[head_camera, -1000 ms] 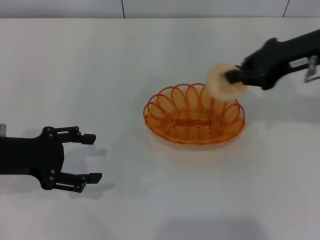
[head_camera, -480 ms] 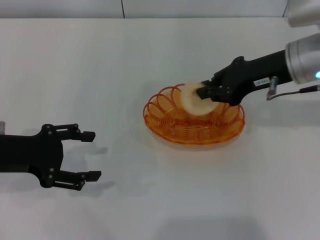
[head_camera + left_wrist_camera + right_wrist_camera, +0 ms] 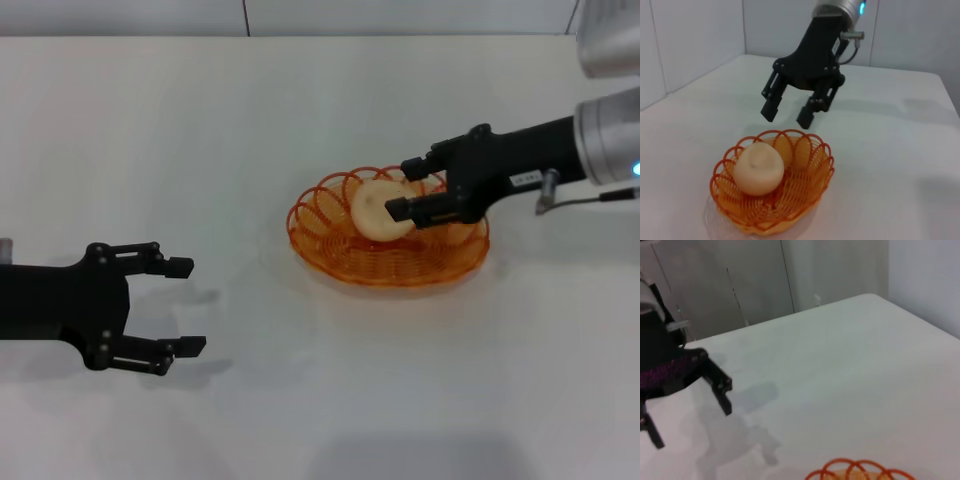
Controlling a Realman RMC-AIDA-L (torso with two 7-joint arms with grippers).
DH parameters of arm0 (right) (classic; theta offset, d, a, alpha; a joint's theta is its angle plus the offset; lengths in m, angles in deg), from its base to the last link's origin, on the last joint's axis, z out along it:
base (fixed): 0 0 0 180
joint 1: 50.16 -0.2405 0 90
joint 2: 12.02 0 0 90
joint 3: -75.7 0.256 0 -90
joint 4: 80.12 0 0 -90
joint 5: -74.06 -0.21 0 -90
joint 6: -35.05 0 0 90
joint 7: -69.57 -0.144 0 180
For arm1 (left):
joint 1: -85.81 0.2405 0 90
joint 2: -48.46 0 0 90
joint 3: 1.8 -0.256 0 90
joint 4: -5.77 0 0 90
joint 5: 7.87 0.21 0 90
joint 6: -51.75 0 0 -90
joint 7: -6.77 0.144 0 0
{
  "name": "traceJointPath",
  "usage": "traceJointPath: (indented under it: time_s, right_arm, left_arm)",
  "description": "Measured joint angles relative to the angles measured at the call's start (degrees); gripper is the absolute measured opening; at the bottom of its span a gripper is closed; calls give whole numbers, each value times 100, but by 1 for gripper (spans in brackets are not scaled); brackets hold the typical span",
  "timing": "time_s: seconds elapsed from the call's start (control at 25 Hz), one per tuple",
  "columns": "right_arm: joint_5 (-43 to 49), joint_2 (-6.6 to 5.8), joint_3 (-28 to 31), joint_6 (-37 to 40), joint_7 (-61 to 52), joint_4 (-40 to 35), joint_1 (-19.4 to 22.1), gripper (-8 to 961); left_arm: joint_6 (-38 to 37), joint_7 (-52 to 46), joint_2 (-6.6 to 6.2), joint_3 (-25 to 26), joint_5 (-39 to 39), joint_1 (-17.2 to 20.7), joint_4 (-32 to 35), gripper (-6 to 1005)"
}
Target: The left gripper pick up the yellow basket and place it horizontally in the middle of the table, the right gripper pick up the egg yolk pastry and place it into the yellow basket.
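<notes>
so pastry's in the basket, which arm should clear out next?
Right. Its pincer is open just above the pastry, which sits in the basket. The left pincer is open, off by the table's near-left side.

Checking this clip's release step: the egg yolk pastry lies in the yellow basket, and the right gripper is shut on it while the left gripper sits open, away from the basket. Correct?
Not quite. The right gripper is open and clear of the egg yolk pastry, as the left wrist view shows. The rest holds: the pastry lies in the yellow basket, and the left gripper sits open, away from it.
</notes>
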Motion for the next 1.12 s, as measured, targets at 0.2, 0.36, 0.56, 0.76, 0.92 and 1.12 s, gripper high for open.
traceJointPath:
  time_s: [0.2, 0.36, 0.56, 0.76, 0.92, 1.12]
  right_arm:
    - [-195, -23, 302, 252, 519, -36, 338, 486]
    - [-283, -34, 698, 644, 1220, 38, 627, 645]
    - [-294, -47, 1151, 1336, 2044, 303, 777, 800]
    - [-296, -82, 1748, 1913, 2633, 807, 732, 859]
    - [-265, -108, 1882, 2008, 2780, 898, 770, 857]
    - [-233, -108, 1854, 2005, 2811, 925, 783, 857]
  left_arm:
    - [-9, 0, -9, 3, -65, 22, 0, 866]
    - [-15, -30, -20, 24, -68, 24, -3, 866]
    - [-123, -39, -34, 207, -71, 13, -15, 866]
    - [-195, -46, -48, 299, -72, -2, -31, 866]
    - [-226, -66, -48, 301, -76, -10, -24, 866]
    - [-228, -77, -60, 302, -76, -16, -32, 866]
